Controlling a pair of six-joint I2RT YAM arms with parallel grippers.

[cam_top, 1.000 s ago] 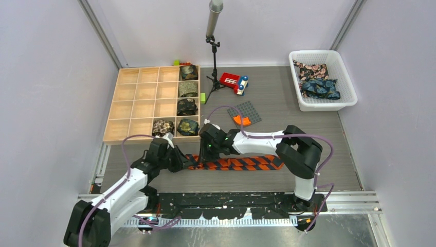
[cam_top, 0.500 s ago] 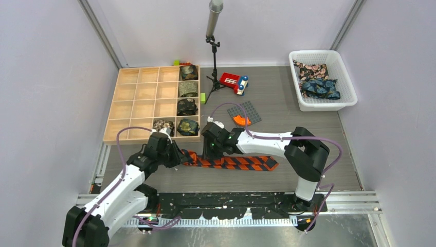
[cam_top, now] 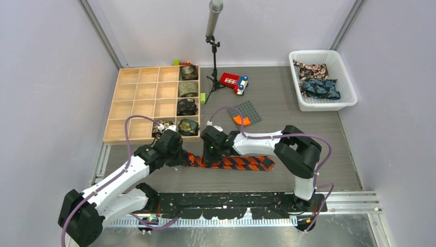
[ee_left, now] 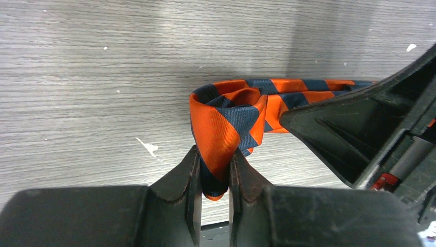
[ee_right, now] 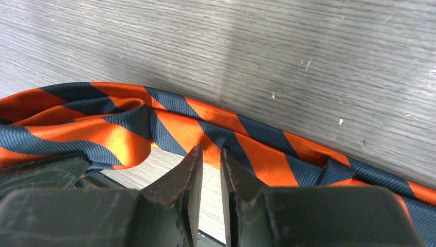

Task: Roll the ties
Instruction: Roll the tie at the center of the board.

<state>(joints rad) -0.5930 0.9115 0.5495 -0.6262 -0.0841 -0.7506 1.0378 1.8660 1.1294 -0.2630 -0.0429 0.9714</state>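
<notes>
Striped tie (cam_top: 241, 162) slid leftward, pinched by left end effector (ee_left: 214, 157); right end effector (ee_right: 211, 152) unclear

No words, numbers, labels or signs can be read in any of the views.

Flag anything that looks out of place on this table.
A red toy car and a grey studded plate with an orange piece lie beyond the striped tie; neither suits tie rolling. Nothing looks spilled or damaged.
</notes>
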